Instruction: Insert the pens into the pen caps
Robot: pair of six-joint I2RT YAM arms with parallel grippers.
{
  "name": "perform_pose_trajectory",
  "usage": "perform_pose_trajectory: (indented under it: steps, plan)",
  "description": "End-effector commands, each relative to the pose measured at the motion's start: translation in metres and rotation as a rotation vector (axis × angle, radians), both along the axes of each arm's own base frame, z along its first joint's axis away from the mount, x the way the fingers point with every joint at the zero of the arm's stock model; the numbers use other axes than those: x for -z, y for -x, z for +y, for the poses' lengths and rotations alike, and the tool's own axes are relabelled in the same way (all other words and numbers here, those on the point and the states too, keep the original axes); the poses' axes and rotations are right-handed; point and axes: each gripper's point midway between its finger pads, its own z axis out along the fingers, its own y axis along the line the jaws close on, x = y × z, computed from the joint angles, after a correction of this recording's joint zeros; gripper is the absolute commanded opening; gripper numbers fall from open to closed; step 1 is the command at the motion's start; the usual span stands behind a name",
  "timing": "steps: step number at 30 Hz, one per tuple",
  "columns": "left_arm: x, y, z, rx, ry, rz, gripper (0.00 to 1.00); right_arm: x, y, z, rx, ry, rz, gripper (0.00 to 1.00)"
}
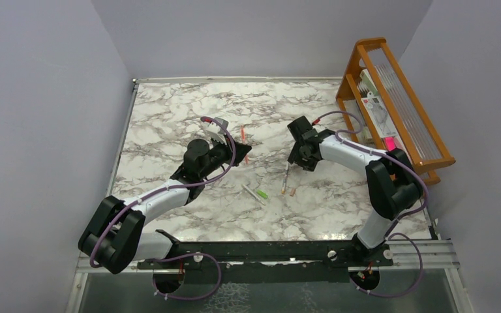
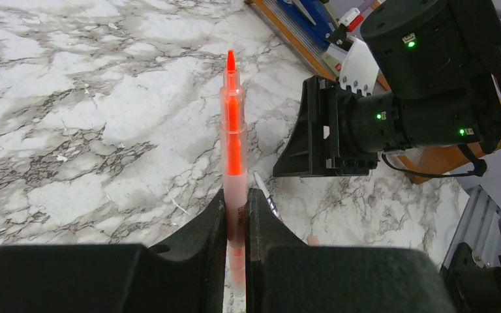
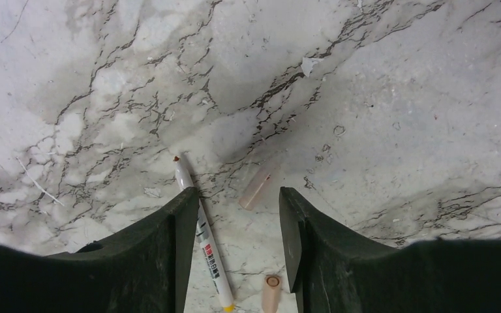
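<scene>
My left gripper (image 2: 236, 203) is shut on an orange-red pen (image 2: 233, 130), which sticks out past the fingers with its tip uncapped; the top view shows this gripper (image 1: 241, 154) left of centre. My right gripper (image 3: 238, 215) hangs open over the marble, nothing held. Below it, a whitish pen (image 3: 203, 238) lies along the left finger. One tan cap (image 3: 258, 187) lies just past the fingertips, and another tan cap (image 3: 271, 292) lies near the right finger. From above, that pen (image 1: 286, 175) and the caps (image 1: 288, 192) sit below the right gripper (image 1: 297, 158). Another whitish pen (image 1: 253, 191) lies beside a green cap (image 1: 263, 194).
An orange wooden rack (image 1: 398, 111) holding packets stands at the back right, close behind the right arm. Grey walls close in the marble table (image 1: 169, 117) on three sides. The arms' black base rail (image 1: 267, 251) runs along the near edge.
</scene>
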Motion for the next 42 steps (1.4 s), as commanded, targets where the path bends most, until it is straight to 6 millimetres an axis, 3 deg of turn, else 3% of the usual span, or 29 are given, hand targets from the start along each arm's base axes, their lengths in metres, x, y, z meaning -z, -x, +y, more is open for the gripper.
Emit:
perform_pose_trajectory:
  steps: [1, 8, 16, 27, 30, 33, 34, 38, 42]
  plan:
    - [-0.007, 0.000, 0.003, -0.018, 0.005, -0.028, 0.00, 0.001, -0.002, -0.004, 0.040, 0.032, -0.005, 0.48]
    - [-0.006, 0.000, 0.002, -0.014, 0.005, -0.025, 0.00, 0.015, 0.005, -0.010, 0.052, 0.063, 0.025, 0.46]
    - [-0.005, 0.000, 0.001, -0.010, 0.009, -0.016, 0.00, 0.030, 0.012, -0.015, 0.047, 0.085, 0.051, 0.32]
    - [-0.006, 0.001, 0.000, -0.004, 0.011, -0.017, 0.00, 0.049, 0.024, -0.023, 0.021, 0.108, 0.078, 0.33]
    - [-0.006, 0.001, 0.000, -0.004, 0.013, -0.015, 0.00, 0.050, 0.025, -0.021, 0.006, 0.097, 0.078, 0.25]
    - [-0.007, 0.001, 0.000, -0.003, 0.015, -0.018, 0.00, 0.050, 0.026, -0.021, 0.002, 0.093, 0.077, 0.04]
    - [-0.006, 0.002, 0.000, -0.001, 0.014, -0.017, 0.00, 0.049, 0.026, -0.021, -0.002, 0.094, 0.077, 0.01]
    - [0.001, 0.002, -0.001, 0.004, 0.003, -0.002, 0.00, 0.039, 0.024, -0.014, -0.059, 0.069, 0.064, 0.01]
    - [0.013, 0.012, -0.012, 0.072, -0.007, 0.029, 0.00, 0.008, 0.013, 0.000, -0.164, 0.011, -0.033, 0.01]
